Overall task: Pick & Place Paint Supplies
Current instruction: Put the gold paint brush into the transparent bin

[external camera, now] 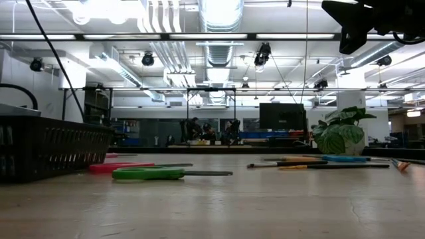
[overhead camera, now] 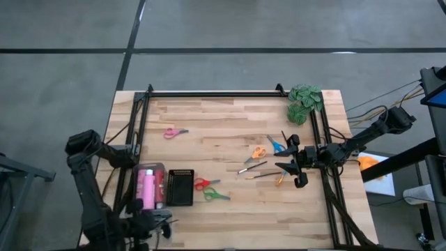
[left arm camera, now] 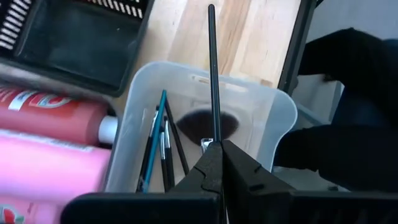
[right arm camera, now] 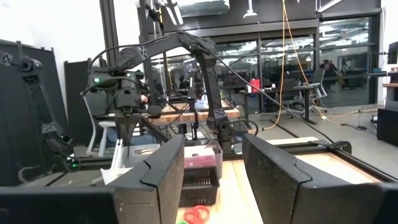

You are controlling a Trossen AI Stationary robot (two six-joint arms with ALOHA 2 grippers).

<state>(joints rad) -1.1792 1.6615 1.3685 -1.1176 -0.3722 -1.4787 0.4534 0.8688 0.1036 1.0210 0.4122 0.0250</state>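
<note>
The left gripper [left arm camera: 219,163] is clamped on 1 brush [left arm camera: 212,74]; it should be lowered upright into the clear tub [left arm camera: 273,118] before release. The right gripper [right arm camera: 211,168] is held apart, empty.

At the table's [overhead camera: 230,209] near left a clear tub [overhead camera: 150,187] holds three paint bottles [overhead camera: 148,188], with brushes [left arm camera: 158,149] in another tub at its near end, and a mesh tray [overhead camera: 180,187] stands just right of it. Right of the tray lie two pairs of scissors [overhead camera: 209,189] side by side, and another pair [overhead camera: 175,132] lies alone farther back on the left. Right of centre, what seem to be two more scissors [overhead camera: 268,148] and several loose brushes [overhead camera: 254,169] lie close together, with a leafy clump [overhead camera: 304,102] at the far right corner.
</note>
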